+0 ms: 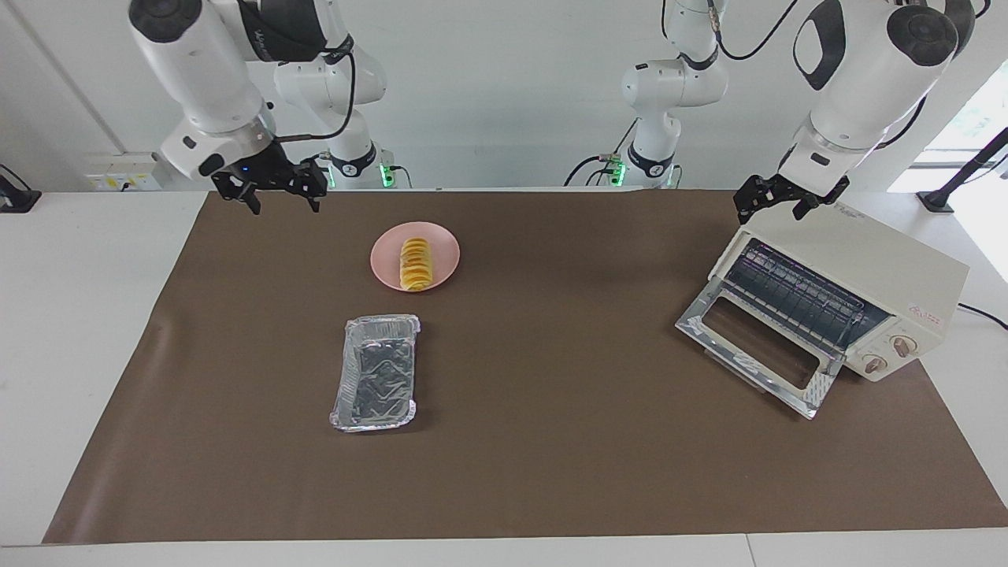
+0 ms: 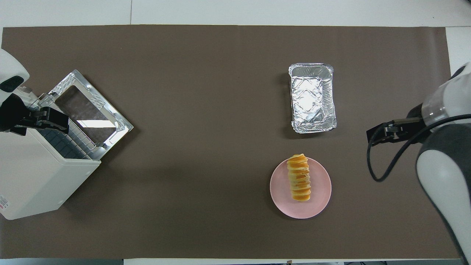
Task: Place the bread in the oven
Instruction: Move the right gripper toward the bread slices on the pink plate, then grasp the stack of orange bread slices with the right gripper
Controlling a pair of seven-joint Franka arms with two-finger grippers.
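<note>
Bread waiting on its plate, oven door already down

Reading across the facing view from its left edge: first comes the right gripper (image 1: 277,191), hanging empty in the air over the robots' edge of the brown mat (image 1: 551,472), jaws spread wide. It holds nothing and touches nothing; I judge it on its way to the food, ready for a pick.

Next is the pink plate (image 1: 445,246), one only, with the bread (image 1: 416,264) lying flat along its middle, its long axis running toward and away from the robots. That is one loaf, ridged like slices, yellow-orange. Lying lengthwise so, it probably offers its narrow sides to a grip from above.

Farther from the robots than the plate sits one foil tray (image 1: 376,382), crinkled, silver, with nothing in it. It may be meant as a carrier for the loaf, though that cannot be told from here.

Well apart, at the left arm's end of the table, stands the oven (image 1: 890,276), one unit, angled toward the mat's middle. Its glass door is dropped fully open and the wire rack shows bare inside, so the opening appears ready to receive. Two knobs sit on its front.

Last, the left gripper (image 1: 783,198) hovers just over the oven's top edge, jaws wide, gripping nothing. The bread is not yet moved.
</note>
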